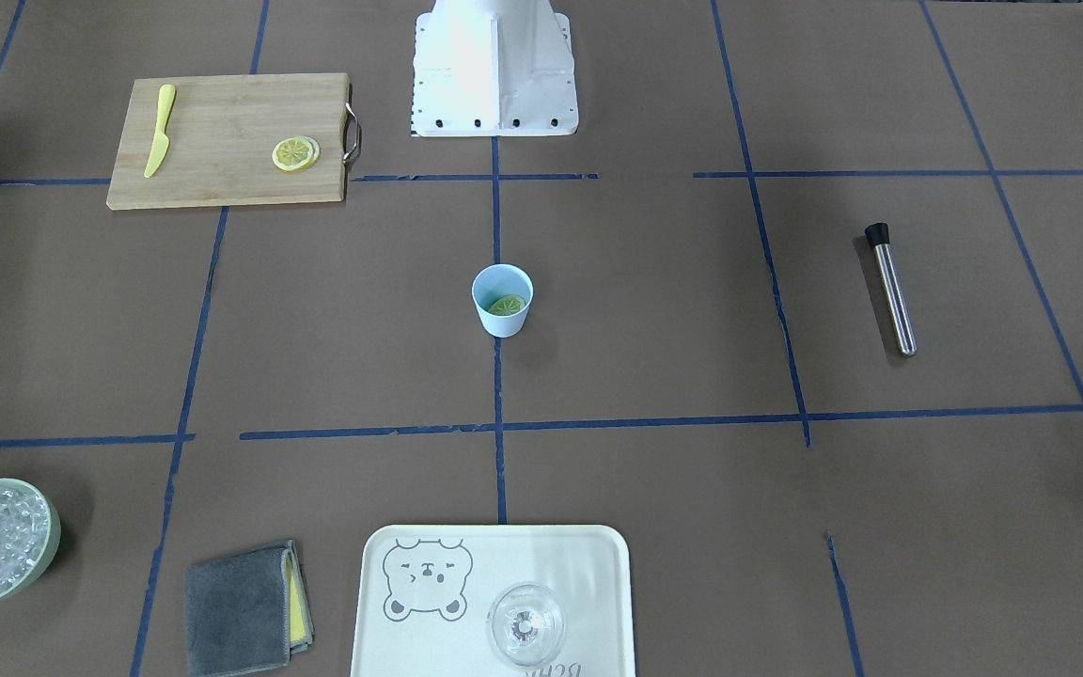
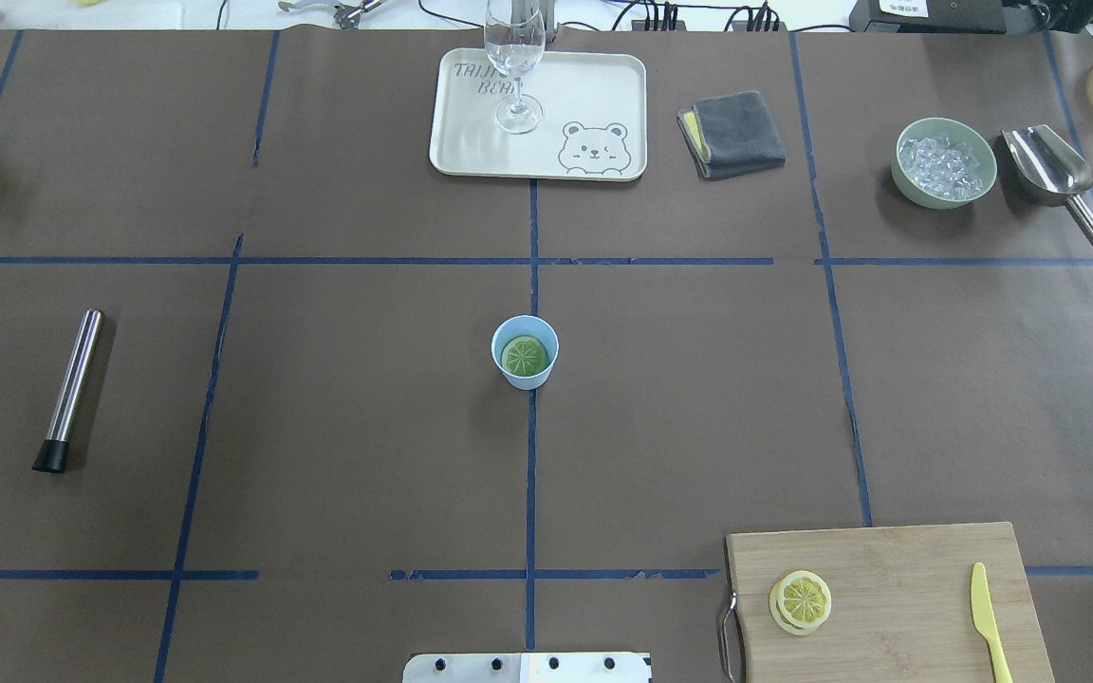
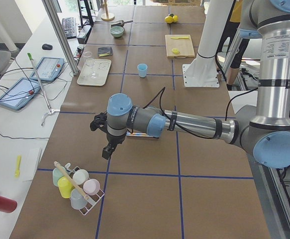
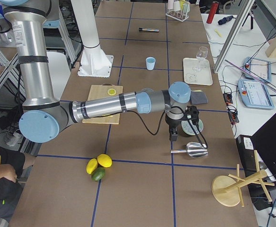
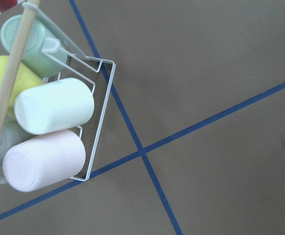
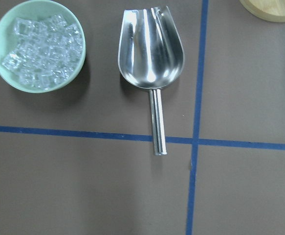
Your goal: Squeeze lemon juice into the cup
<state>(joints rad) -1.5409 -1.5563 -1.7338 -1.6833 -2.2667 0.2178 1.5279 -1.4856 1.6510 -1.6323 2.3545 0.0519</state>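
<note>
Lime (image 2: 525,356) lies flat inside the cup (image 2: 527,380), a round green slice; how deep it sits is hard to make out. The cup stands upright at the middle of the table (image 2: 357,398), on the blue centre tape line.

Lemon slices (image 2: 801,601) lie overlapped on the board (image 2: 898,569) at the near right. The knife (image 2: 990,621) lies toward the board's right side, and the overhead view cuts off the board's near edge.

Neither gripper shows in the overhead or front view, nor in its own wrist view. Both are seen only from the table's ends, small and dark. The left gripper (image 3: 107,152) hangs pointing down over the left end of the table, near the rack (image 3: 85,196) of cups and well apart from the cup. Its jaws are wide open. The right gripper (image 4: 173,136) hangs over the far right end, well apart from the cup, and partly hides the bowl (image 2: 935,200) in the right side view, with the scoop (image 2: 1045,161) just beside. Its jaws too are wide open.

At the far middle a glass (image 2: 515,66) stands on the tray (image 2: 594,90), its rim cut off in the overhead view. A cloth (image 2: 736,133) lies right of the tray. A metal rod (image 2: 72,384) lies at the left.
</note>
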